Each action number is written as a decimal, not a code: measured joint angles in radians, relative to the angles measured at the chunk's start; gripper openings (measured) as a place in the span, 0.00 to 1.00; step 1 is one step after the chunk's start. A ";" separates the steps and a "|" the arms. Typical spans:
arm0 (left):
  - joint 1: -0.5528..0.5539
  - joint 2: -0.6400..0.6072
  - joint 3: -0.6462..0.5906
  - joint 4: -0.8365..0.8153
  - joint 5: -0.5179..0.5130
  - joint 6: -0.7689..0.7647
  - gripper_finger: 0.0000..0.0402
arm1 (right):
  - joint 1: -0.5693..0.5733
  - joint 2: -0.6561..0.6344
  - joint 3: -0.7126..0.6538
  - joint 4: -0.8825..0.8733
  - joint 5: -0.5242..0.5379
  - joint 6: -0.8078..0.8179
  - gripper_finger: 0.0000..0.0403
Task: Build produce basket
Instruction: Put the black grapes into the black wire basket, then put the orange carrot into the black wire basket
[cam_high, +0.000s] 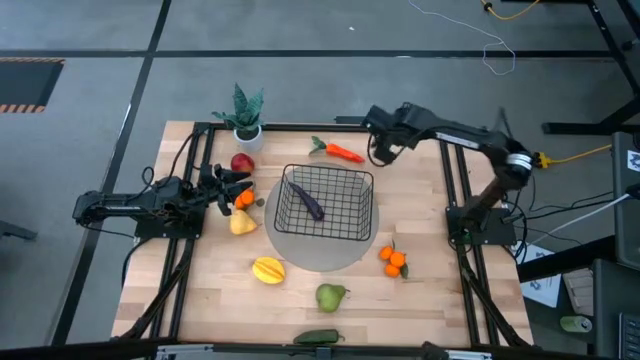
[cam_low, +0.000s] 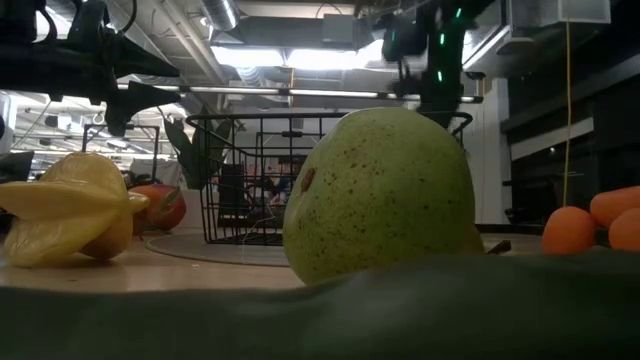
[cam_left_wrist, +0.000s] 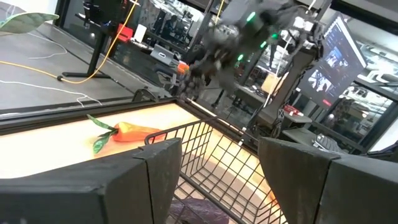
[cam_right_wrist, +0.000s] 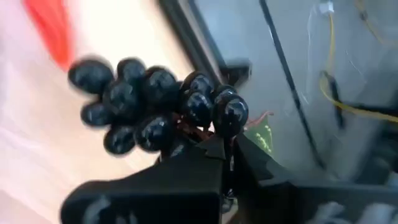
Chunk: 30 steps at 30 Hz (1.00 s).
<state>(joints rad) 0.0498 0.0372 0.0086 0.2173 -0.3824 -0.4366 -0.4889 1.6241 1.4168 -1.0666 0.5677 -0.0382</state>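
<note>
The black wire basket (cam_high: 326, 205) stands on a grey round disc (cam_high: 320, 262) at mid-table, and a purple eggplant (cam_high: 312, 206) lies in it. My right gripper (cam_high: 381, 150) hangs above the table's far right part, beside the carrot (cam_high: 340, 152), shut on a bunch of dark grapes (cam_right_wrist: 149, 102). My left gripper (cam_left_wrist: 217, 186) waits open at the left, level, facing the basket, with an orange (cam_high: 243, 199) and a yellow fruit (cam_high: 243, 223) close below it. A red apple (cam_high: 241, 163) rests on the table behind it. My right gripper pinches the grape bunch between its two fingers at one end, by the reddish stem (cam_right_wrist: 200, 132) among the berries. The fingers (cam_right_wrist: 205, 163) slant down from above. The bunch sticks out beyond the fingertips, lifted clear of the table.
On the near half of the table lie a yellow star fruit (cam_high: 268, 270), a green pear (cam_high: 331, 296), oranges (cam_high: 393, 260) and a dark green vegetable (cam_high: 318, 337). A potted plant (cam_high: 246, 118) stands at the far left edge.
</note>
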 joint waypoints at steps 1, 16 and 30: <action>0.000 0.000 0.000 0.000 0.000 -0.001 0.50 | 0.011 -0.023 0.019 0.020 -0.059 -0.010 0.01; 0.000 0.000 0.000 0.000 -0.003 0.001 0.50 | 0.137 -0.195 0.094 0.208 -0.785 -0.072 0.24; 0.000 0.000 0.000 0.000 -0.003 0.001 0.50 | 0.199 -0.171 0.094 0.249 -0.406 -0.071 0.49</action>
<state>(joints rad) 0.0502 0.0372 0.0086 0.2173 -0.3851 -0.4358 -0.2897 1.4528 1.5112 -0.8179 0.1619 -0.1093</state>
